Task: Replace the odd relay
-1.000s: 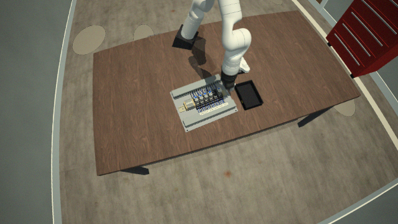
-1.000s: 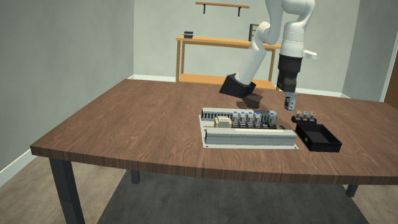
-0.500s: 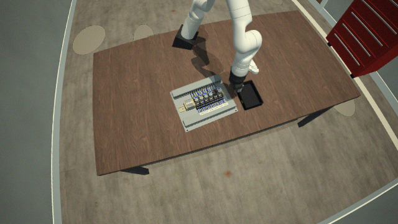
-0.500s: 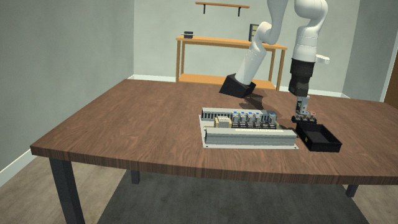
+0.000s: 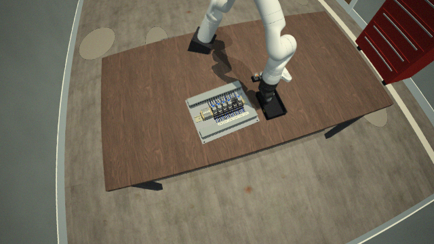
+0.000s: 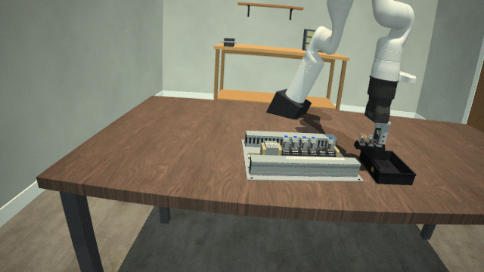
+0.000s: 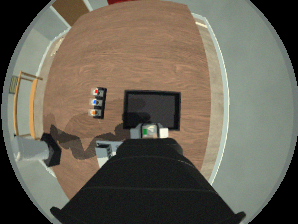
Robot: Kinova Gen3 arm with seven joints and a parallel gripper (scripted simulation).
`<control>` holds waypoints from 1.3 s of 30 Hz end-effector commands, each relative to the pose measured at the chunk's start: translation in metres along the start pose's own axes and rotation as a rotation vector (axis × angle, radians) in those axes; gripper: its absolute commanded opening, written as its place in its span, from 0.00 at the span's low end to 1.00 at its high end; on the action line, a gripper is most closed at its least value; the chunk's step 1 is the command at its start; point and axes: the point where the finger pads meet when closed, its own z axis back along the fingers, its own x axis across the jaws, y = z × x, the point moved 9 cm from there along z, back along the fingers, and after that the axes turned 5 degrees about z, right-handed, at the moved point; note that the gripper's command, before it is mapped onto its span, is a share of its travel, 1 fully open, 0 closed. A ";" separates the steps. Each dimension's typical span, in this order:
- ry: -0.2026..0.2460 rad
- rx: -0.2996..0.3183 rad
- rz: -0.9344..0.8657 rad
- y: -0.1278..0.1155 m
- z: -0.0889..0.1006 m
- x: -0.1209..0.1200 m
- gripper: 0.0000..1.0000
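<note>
My gripper (image 6: 380, 139) hangs upright over the back-left part of the black tray (image 6: 387, 166) at the right of the panel. It is shut on a small pale relay (image 6: 379, 134), held a little above the tray's rim. In the wrist view the relay (image 7: 149, 131) sits between my fingers with the tray (image 7: 153, 110) just beyond it. The grey panel (image 5: 222, 110) carries a row of relays with blue buttons (image 6: 307, 143). The spare relays (image 6: 366, 140) stand in a small holder just behind the tray; they also show in the wrist view (image 7: 99, 102), with a red and a blue button.
The arm's black base (image 5: 201, 45) stands at the table's back edge. A red tool cabinet (image 5: 400, 37) stands off the table's right side. A wooden side table (image 6: 280, 57) is against the back wall.
</note>
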 end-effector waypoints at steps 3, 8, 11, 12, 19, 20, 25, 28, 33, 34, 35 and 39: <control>0.002 0.007 0.020 0.023 -0.005 0.006 0.00; 0.004 0.008 0.025 0.041 -0.009 0.013 0.00; 0.004 0.008 0.026 0.044 -0.010 0.014 0.00; -0.001 0.003 0.013 0.037 -0.008 0.014 0.00; 0.002 0.006 0.019 0.047 -0.011 0.015 0.00; 0.002 0.006 0.020 0.048 -0.011 0.016 0.00; 0.004 0.008 0.025 0.055 -0.013 0.016 0.00; 0.004 0.009 0.026 0.057 -0.014 0.017 0.00; 0.003 0.007 0.022 0.052 -0.012 0.016 0.00; 0.003 0.007 0.023 0.052 -0.012 0.016 0.00; 0.003 0.008 0.023 0.052 -0.012 0.016 0.00; 0.003 0.008 0.024 0.050 -0.012 0.015 0.00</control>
